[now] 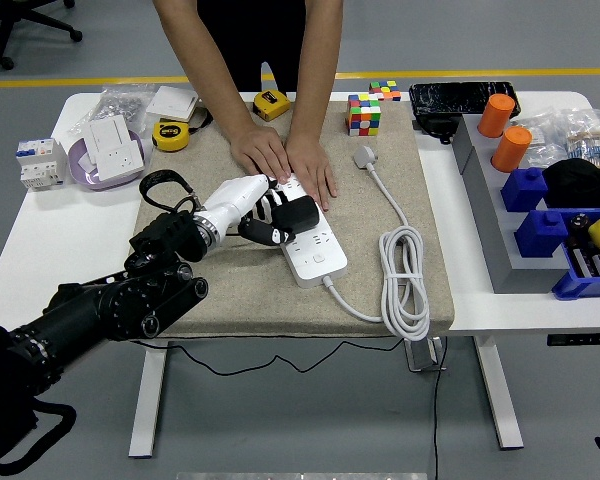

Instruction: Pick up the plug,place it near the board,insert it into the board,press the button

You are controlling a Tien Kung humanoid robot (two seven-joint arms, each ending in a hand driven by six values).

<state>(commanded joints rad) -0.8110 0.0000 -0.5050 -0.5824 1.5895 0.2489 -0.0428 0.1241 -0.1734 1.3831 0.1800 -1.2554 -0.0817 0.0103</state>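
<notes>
1. My left robot hand point(265, 213) reaches in from the lower left over the beige mat point(220, 270), fingers curled around the black plug point(298, 214).
2. The plug sits over the far half of the white power strip point(312, 243); whether its pins are seated I cannot tell.
3. The power strip lies on the mat at a slant, its white cable point(404, 280) looping to the right and ending in a grey plug point(365, 156).
4. A person stands at the far side of the desk point(40, 240); both of the person's hands point(285, 160) press flat on the strip's far end, just beside my fingers.
5. My right hand's fingertips just show at the lower right edge.
6. Also on the desk: a colour cube point(363, 114), a yellow tape measure point(170, 135), blue bins point(550, 215) at right.
</notes>
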